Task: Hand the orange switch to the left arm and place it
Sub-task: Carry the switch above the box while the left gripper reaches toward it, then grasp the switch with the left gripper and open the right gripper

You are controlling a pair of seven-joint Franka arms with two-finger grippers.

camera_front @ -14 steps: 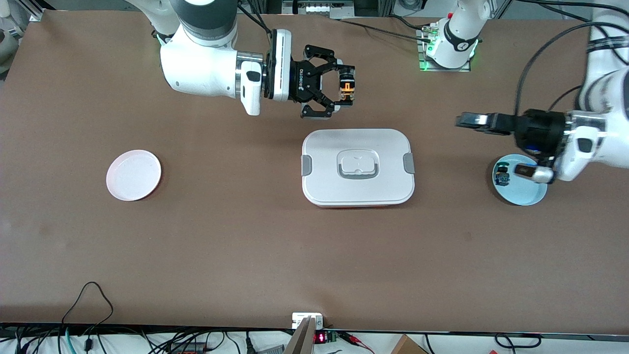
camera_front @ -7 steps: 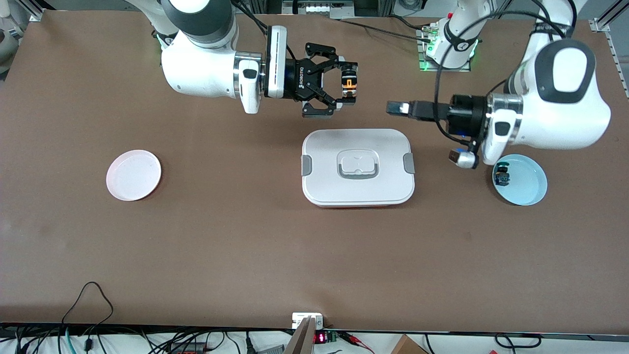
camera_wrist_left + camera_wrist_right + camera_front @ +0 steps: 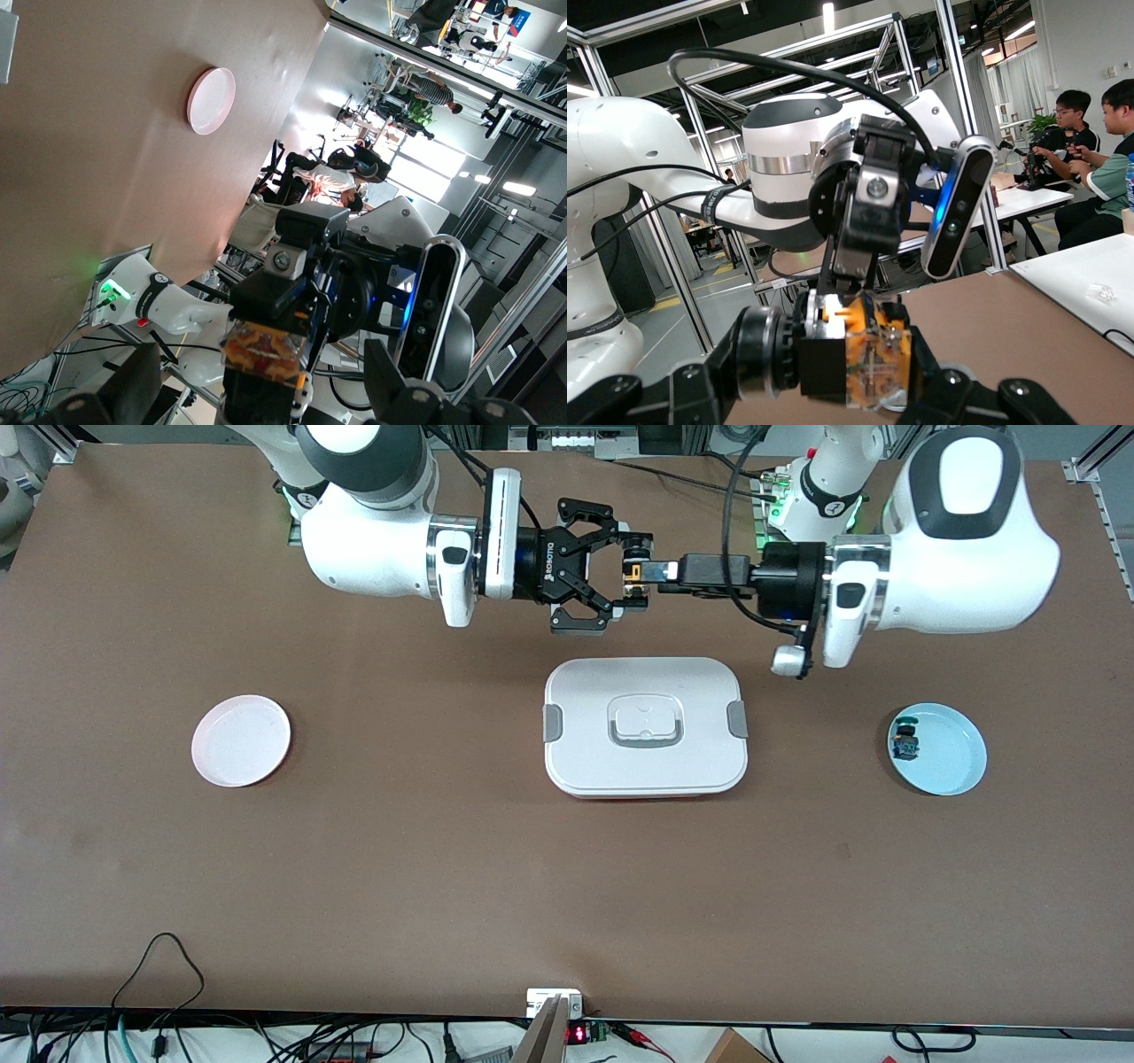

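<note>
Both arms are meeting in mid-air over the bare table just up from the box, at about twelve o'clock from its lid. The right gripper, reaching in from the right arm's end, is pinching the orange switch between its fingertips, holding it sideways above the tabletop. In the right wrist view the switch is sitting clamped tight, its orange body catching the light, with the other arm looming straight ahead.

The left gripper is coming in level from the three o'clock side, and its fingers are standing spread, the tips lying right at the switch. The left wrist view is showing the switch sitting between those two dark fingers, one on either side of it; whether they are touching it cannot be told.

The box is resting flat on the table, lid on, grey clips at both ends, and neither arm is touching it. Down at nine o'clock from the box, a pink plate is lying near the right arm's end. At three o'clock, toward the left arm's end, a blue plate is carrying a small green-capped switch near its rim.
</note>
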